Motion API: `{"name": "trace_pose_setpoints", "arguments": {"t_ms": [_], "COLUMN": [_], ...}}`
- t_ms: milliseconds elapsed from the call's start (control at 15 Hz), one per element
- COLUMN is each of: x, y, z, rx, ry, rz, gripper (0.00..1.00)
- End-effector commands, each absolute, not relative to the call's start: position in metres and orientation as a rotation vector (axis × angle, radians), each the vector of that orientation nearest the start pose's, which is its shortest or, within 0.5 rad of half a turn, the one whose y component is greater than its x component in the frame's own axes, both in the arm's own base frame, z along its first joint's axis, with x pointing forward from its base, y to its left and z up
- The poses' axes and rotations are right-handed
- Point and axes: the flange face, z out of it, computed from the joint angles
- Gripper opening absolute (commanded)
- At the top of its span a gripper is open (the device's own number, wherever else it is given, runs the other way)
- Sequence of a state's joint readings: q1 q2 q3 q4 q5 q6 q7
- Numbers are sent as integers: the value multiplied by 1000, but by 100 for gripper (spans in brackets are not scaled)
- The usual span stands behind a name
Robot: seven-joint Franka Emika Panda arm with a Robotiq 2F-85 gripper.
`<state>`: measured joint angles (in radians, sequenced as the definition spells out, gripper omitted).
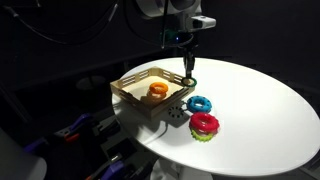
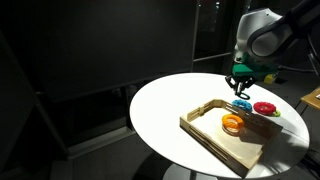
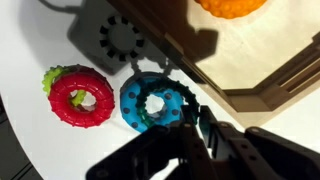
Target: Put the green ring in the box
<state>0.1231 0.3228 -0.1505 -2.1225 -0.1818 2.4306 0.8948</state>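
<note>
The green ring (image 3: 49, 78) lies on the white counter (image 1: 265, 95), outside the box (image 1: 133, 93). We see only a sliver of it under the red ring (image 3: 80, 98) stacked on top. Just beside that pair sits a blue ring (image 3: 152, 100). The end effector (image 1: 190, 78) hangs over the blue ring by the box's corner, apart from the green ring. Its fingers are nearly closed, holding another ring, a dark green one. An orange ring (image 1: 158, 91) lies inside the box.
</note>
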Motion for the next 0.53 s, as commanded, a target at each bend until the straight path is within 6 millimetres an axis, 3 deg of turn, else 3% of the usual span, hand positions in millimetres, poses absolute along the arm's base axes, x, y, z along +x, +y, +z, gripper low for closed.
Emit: {"name": "trace_pose_setpoints", "arguments": {"t_ms": [0, 267, 467], "x": [567, 562, 556], "y": [0, 23, 39], "z": [292, 306, 305], "rx": [-3023, -3009, -3005], "ry": [1174, 1103, 1070], "rz": [-86, -84, -69], "gripper": [5, 5, 5]}}
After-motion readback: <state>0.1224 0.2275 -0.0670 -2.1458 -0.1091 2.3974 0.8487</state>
